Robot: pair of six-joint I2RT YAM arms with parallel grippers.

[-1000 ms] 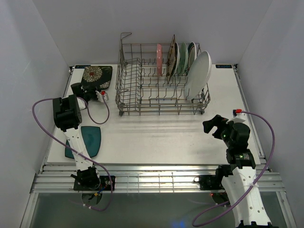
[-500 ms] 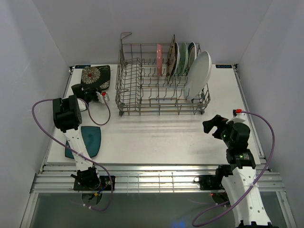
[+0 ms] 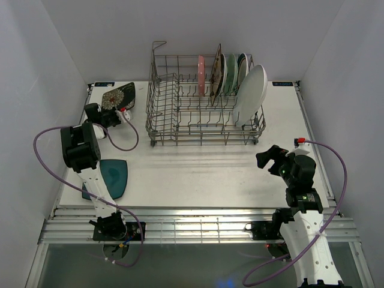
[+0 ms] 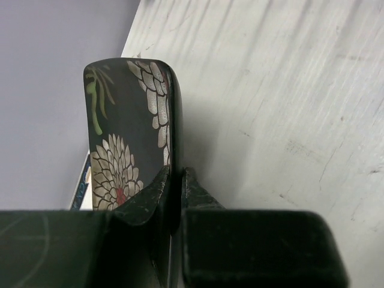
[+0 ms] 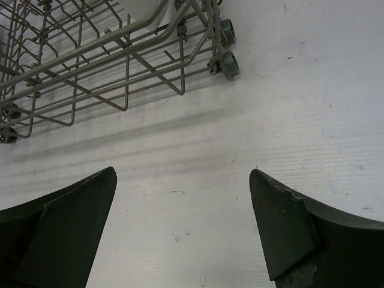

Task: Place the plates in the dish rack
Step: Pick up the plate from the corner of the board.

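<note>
1. Black square plate [image 4: 129,138]: cream chrysanthemums, a green sprig, glossy with rounded corners.
2. Left jaws clenched on its rim, and the plate sticks out ahead of them.
3. Right jaws gaping with nothing in them, and the dish rack [image 3: 180,102] sits just ahead.

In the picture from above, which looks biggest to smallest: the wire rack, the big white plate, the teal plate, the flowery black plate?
Largest to smallest:
dish rack
big white plate
teal plate, partly hidden
flowery black plate, tilted, so it may only look smaller
</note>
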